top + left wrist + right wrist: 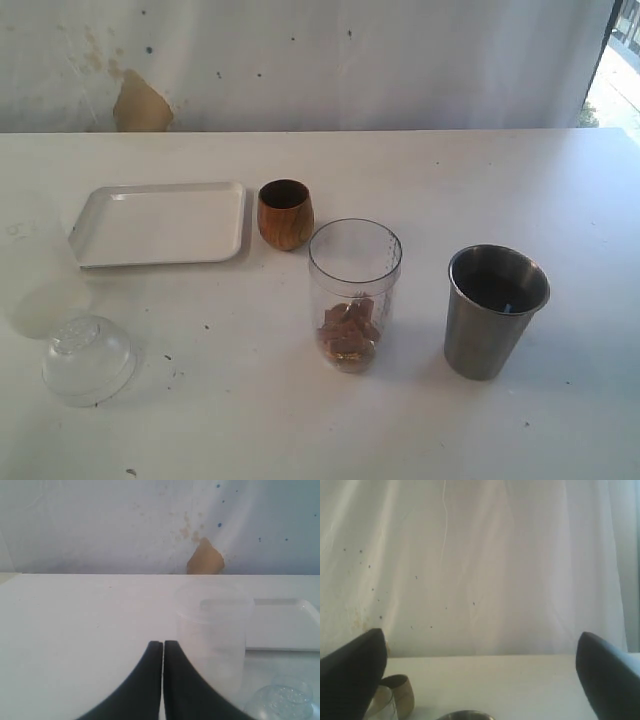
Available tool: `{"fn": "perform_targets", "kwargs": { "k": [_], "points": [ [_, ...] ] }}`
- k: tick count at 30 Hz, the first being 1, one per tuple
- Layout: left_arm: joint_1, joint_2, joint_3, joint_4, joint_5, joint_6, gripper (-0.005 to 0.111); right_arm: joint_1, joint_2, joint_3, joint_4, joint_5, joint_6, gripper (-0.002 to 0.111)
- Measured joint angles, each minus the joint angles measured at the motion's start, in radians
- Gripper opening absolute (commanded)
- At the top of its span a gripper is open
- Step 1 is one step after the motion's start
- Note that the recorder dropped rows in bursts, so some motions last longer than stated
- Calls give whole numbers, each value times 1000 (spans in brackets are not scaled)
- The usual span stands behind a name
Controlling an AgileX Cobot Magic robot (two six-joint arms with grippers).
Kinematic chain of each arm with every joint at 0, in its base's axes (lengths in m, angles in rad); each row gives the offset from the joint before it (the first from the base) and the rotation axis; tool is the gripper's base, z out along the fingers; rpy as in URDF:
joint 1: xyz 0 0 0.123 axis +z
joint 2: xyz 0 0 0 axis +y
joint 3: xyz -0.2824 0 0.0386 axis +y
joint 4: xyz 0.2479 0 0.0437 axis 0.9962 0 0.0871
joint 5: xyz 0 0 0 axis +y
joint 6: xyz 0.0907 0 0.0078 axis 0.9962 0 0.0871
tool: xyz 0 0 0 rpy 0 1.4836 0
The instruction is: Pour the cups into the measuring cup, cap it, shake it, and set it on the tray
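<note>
The clear measuring cup [354, 295] stands upright mid-table with brown pieces in its bottom. Behind it to the left is the small wooden cup [285, 215]; to its right stands the steel tumbler [495, 312]. The white tray [160, 222] lies at the back left, and the clear dome cap [88, 358] rests on the table in front of it. Neither gripper shows in the exterior view. My left gripper [163, 644] is shut on nothing, beside a frosted container [212, 635]. My right gripper [481, 645] is wide open in front of the steel tumbler, higher than its rim [465, 715], with the wooden cup [400, 694] beyond.
The frosted translucent container [35, 265] is faintly visible at the table's left edge, between the tray and the cap. A white wall with a brown patch [140, 105] runs behind the table. Bare tabletop [300, 430] lies along the front.
</note>
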Motion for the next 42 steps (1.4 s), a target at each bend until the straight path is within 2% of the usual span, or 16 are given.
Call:
{"fn": "perform_targets", "kwargs": {
  "k": [8,12,15,18,31,38,42],
  "points": [
    [0,0,0,0,0,1,1,0,241,0,-40,-36,-78,97],
    [0,0,0,0,0,1,1,0,341,0,-52,-100,-2,97],
    [0,0,0,0,0,1,1,0,383,0,-52,-138,48,99],
    [0,0,0,0,0,1,1,0,414,0,-54,-144,62,105],
    [0,0,0,0,0,1,1,0,590,0,-181,-229,41,105],
    [0,0,0,0,0,1,1,0,755,0,-233,-384,19,105],
    [0,0,0,0,0,1,1,0,828,0,-241,-415,-2,105]
  ]
}}
